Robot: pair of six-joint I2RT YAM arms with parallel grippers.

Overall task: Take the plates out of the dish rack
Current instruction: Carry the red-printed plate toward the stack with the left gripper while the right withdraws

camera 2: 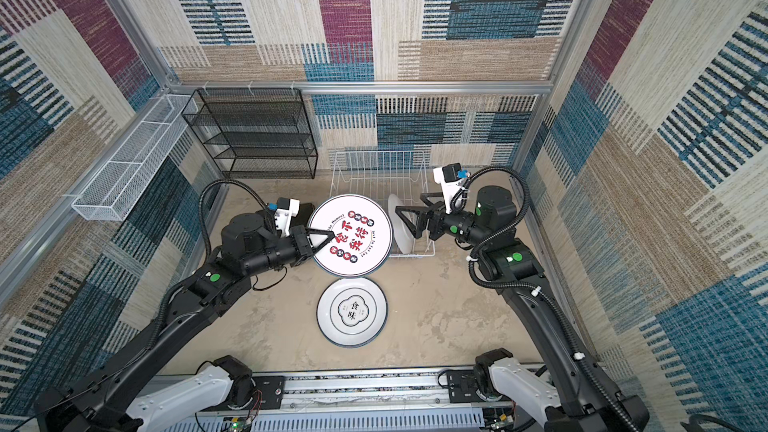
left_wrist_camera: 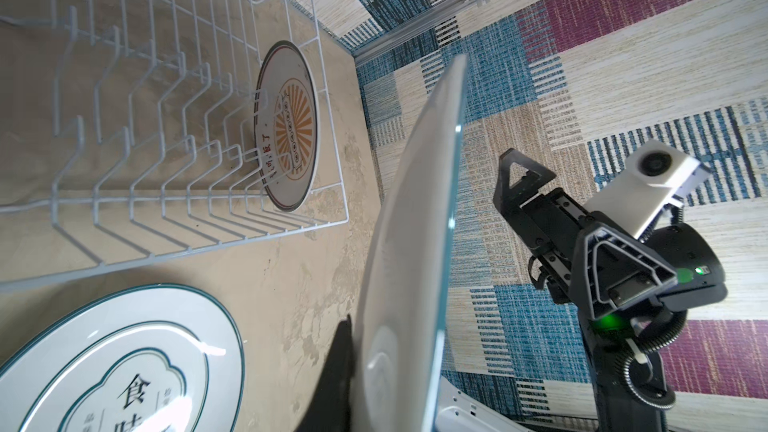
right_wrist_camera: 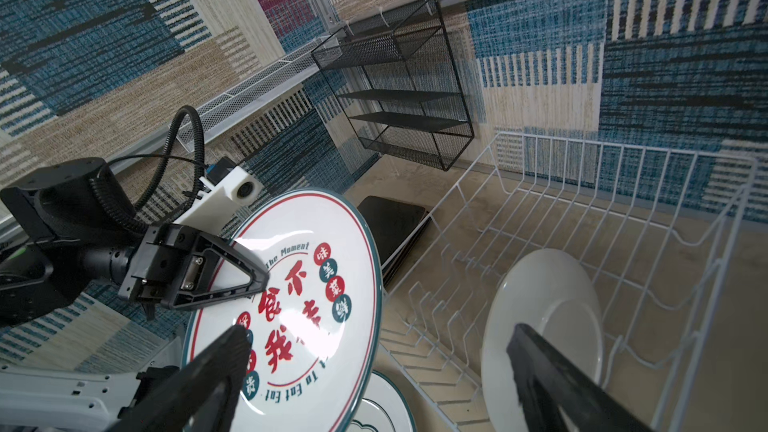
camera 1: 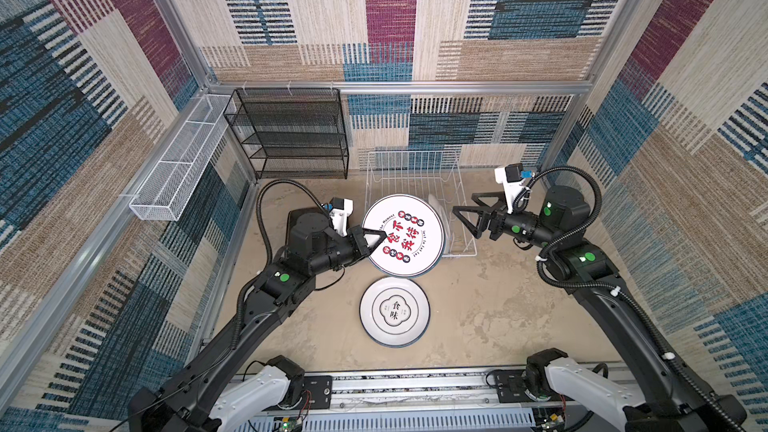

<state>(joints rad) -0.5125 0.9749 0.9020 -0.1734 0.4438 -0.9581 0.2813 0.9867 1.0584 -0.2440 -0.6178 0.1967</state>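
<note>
Top views, centre: left gripper (camera 1: 376, 238) is clamped on the rim of the red-lettered plate (camera 1: 409, 238), held in front of the dish rack (camera 1: 411, 160). The flat plate (camera 1: 394, 311) lies straight below it in frame.
Top views, right of centre: right gripper (camera 2: 406, 224) has its jaws spread and holds nothing, close beside the racked plate (camera 2: 397, 238).
Left wrist: the racked plate stands on edge at the rack's end.
Right wrist: the racked plate is dead ahead, partly behind one finger. The right arm looks nearer for it.

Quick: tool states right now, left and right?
Left tool: closed, holding the red-lettered plate by its rim.
Right tool: open, holding nothing, beside the rack.
</note>
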